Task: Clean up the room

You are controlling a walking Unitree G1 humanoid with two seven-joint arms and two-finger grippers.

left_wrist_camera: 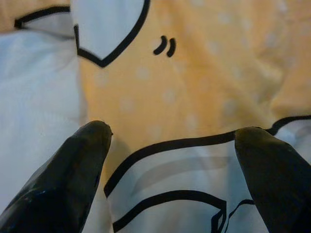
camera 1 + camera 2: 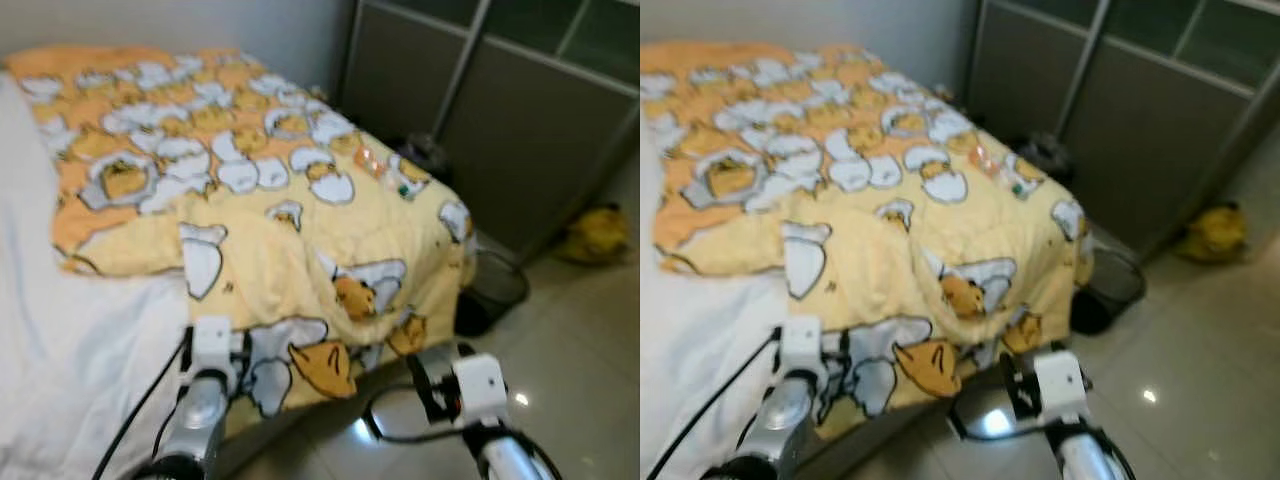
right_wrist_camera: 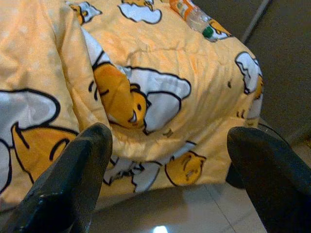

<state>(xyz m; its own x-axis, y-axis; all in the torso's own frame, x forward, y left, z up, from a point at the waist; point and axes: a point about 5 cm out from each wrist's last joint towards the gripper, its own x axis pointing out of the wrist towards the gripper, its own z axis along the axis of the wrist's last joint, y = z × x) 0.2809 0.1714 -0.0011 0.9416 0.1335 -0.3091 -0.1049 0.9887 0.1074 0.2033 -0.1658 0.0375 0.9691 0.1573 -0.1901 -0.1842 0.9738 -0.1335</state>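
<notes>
A yellow duvet [image 2: 250, 200] printed with cartoon eggs covers the bed, and its near edge hangs toward the floor. A clear plastic bottle [image 2: 385, 172] with an orange label lies on it near the far right corner, also seen as the bottle [image 3: 193, 15]. My left gripper [image 1: 170, 133] is open, its fingers [image 1: 82, 155] just over the duvet where it meets the white sheet [image 1: 34, 97]. My right gripper [image 3: 170, 133] is open and holds nothing, low by the bed's foot and facing the hanging duvet [image 3: 146, 97]. Both silver arms [image 2: 200, 400] rise from the bottom edge.
White sheet [image 2: 60, 350] lies bare on the bed's left side. A black mesh waste basket [image 2: 492, 288] stands on the glossy tiled floor [image 2: 580, 350] by the bed's corner. Grey sliding cupboard doors [image 2: 500, 110] line the right wall, with a yellow bag [image 2: 597, 234] at their foot.
</notes>
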